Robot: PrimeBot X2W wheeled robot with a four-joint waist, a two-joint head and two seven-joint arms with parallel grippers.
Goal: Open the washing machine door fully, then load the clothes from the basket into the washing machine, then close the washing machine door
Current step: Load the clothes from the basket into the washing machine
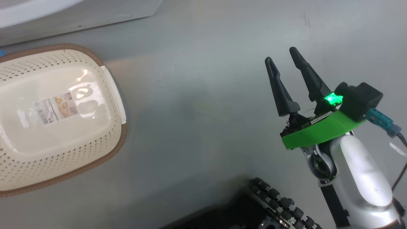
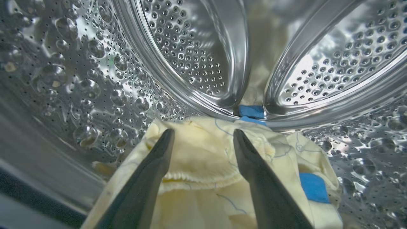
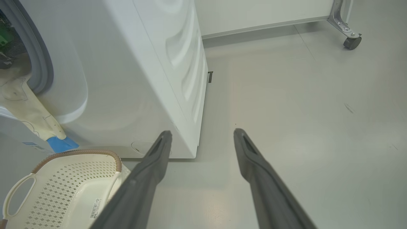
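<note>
Currently the clothes (image 2: 197, 159) lie bunched inside the perforated steel drum (image 2: 79, 89). They are soft cream-yellow fabric with a gathered seam, faint blue outline prints and bright blue patches.

Drum view: the left gripper (image 2: 203, 132) has its long dark fingers spread apart on either side of the bunch and pinches nothing. Cannot tell whether the tips touch the cloth.

Right wrist view adds the outside. One cream garment (image 3: 25, 108) trails over the grey rubber gasket (image 3: 41, 63) and down the smooth white front of the washing machine (image 3: 127, 79), blue cuff lowest. The basket (image 3: 63, 178) stands on the floor near the machine's lower front corner.

Head view: the basket (image 1: 47, 162) is cream perforated plastic with a brown woven-look rim, and its glossy bottom carries a sticker label (image 1: 55, 108). The right gripper (image 1: 280, 54) hangs over the grey floor (image 1: 206, 95), fingers apart, gripping nothing.
</note>
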